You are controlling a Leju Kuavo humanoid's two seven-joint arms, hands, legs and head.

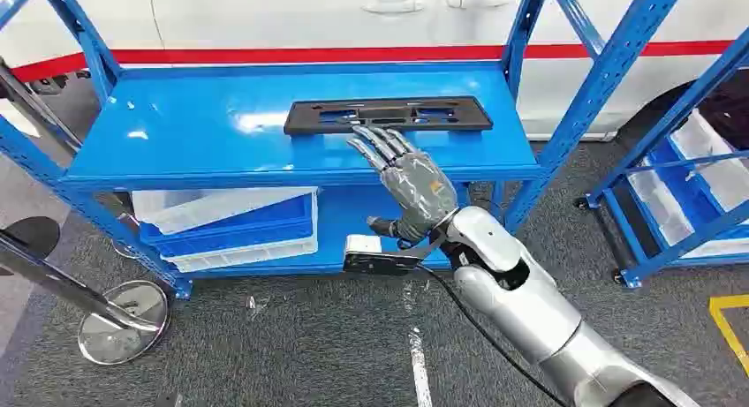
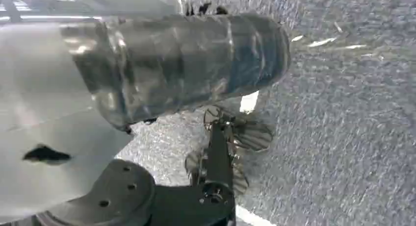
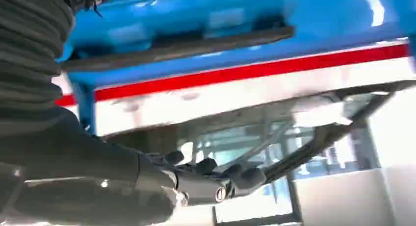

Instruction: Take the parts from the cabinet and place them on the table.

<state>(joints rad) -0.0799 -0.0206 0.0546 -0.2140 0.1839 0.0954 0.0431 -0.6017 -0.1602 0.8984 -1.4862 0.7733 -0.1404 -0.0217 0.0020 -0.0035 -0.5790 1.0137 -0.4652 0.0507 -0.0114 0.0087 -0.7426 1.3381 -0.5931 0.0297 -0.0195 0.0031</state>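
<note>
- Near the middle of the head view, the right hand (image 1: 413, 182) reaches over the front edge of the blue shelf (image 1: 194, 129); its fingers (image 1: 380, 146) are stretched out straight and slightly fanned, gripping nothing, their tips just short of the part or barely at its near edge.
- On the shelf's top board, a little right of centre, lies the black plastic part (image 1: 389, 115): a long, flat, matte rectangular frame with cut-out windows, lying flat and parallel to the front edge.
- Glossy painted metal makes up the shelf, with angled braces at each side.
- Lower left of centre, on the bottom shelf, sit stacked blue and white plastic bins (image 1: 231, 226).
- Grey, coarse carpet (image 1: 309, 345) covers the floor.
- Left hand (image 2: 225, 157): the left wrist view is blurred, dark fingers hang over carpet; whether they are open I cannot tell.
</note>
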